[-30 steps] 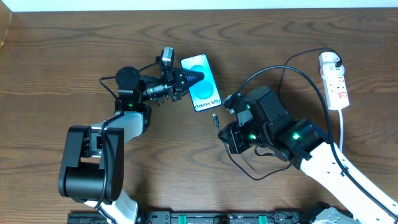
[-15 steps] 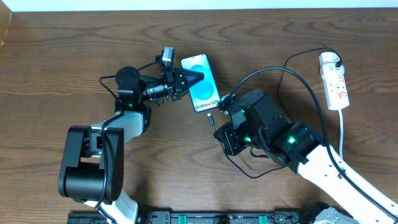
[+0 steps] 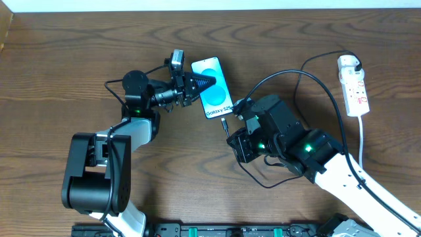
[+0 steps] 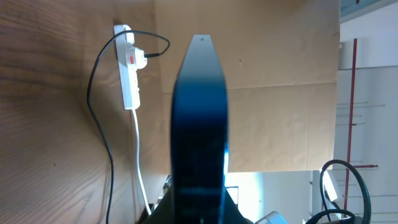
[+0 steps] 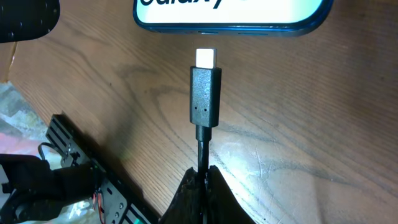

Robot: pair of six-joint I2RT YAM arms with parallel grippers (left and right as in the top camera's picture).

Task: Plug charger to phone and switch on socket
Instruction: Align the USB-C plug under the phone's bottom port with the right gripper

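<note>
The phone [image 3: 213, 89], its blue screen lit, is held above the wood table with my left gripper [image 3: 208, 82] shut on its side. In the left wrist view the phone [image 4: 199, 112] shows edge-on between the jaws of that gripper [image 4: 199, 211]. My right gripper [image 5: 202, 177] is shut on the charger cable just behind its black connector [image 5: 204, 96]. The silver tip points at the phone's bottom edge [image 5: 230, 17] with a small gap between them. Overhead, the right gripper [image 3: 231, 133] sits just below the phone. The charger cable [image 3: 283, 74] arcs to a white plug in the socket [image 3: 354, 89] at far right.
The white socket strip [image 4: 129, 74] and its white lead also show in the left wrist view, against a cardboard wall. A black equipment rail [image 3: 217, 230] runs along the table's front edge. A thicker robot cable loops over the right arm [image 3: 263, 181].
My right gripper has carried the connector up and left, closer to the phone's bottom edge. The left gripper and phone have stayed put.
</note>
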